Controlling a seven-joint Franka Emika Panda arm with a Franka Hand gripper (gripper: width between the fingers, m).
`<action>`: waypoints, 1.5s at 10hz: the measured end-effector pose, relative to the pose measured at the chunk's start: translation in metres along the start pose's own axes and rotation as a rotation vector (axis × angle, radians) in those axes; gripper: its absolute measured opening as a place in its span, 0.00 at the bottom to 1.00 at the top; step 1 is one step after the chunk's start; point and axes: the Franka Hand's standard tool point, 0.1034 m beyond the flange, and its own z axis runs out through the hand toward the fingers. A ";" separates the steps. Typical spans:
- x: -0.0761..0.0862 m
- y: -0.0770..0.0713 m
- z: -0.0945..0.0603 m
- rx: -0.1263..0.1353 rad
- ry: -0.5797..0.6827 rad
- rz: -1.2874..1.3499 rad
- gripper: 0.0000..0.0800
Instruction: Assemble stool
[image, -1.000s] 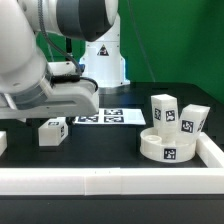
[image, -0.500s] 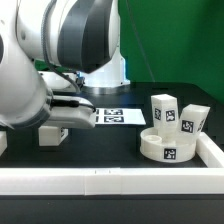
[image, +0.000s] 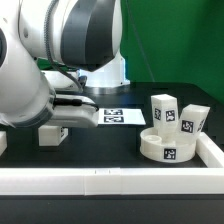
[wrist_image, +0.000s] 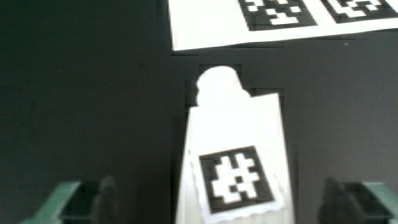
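Observation:
The round white seat disc (image: 165, 148) lies at the exterior view's right, with two white legs (image: 163, 108) (image: 192, 120) standing in it, one upright and one tilted. A third leg (image: 52, 133) lies on the black table under my gripper (image: 62, 122). In the wrist view this leg (wrist_image: 233, 150) lies lengthwise between my gripper's (wrist_image: 217, 205) green fingers (wrist_image: 71, 200), its tag facing up. The jaws stand open on either side of it, with dark gaps to the leg.
The marker board (image: 115, 116) lies behind the gripper and also shows in the wrist view (wrist_image: 285, 20). A white border rail (image: 110, 180) runs along the front and the right side. Another white piece (image: 3, 142) sits at the left edge. The arm hides much of the left half.
The hand has stayed over the lying leg. The seat disc and the legs in it have not moved.

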 end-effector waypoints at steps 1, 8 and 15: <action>0.004 0.001 0.002 0.001 0.014 0.001 0.46; -0.026 -0.034 -0.031 -0.029 0.017 -0.032 0.41; -0.039 -0.051 -0.054 -0.034 0.098 -0.085 0.41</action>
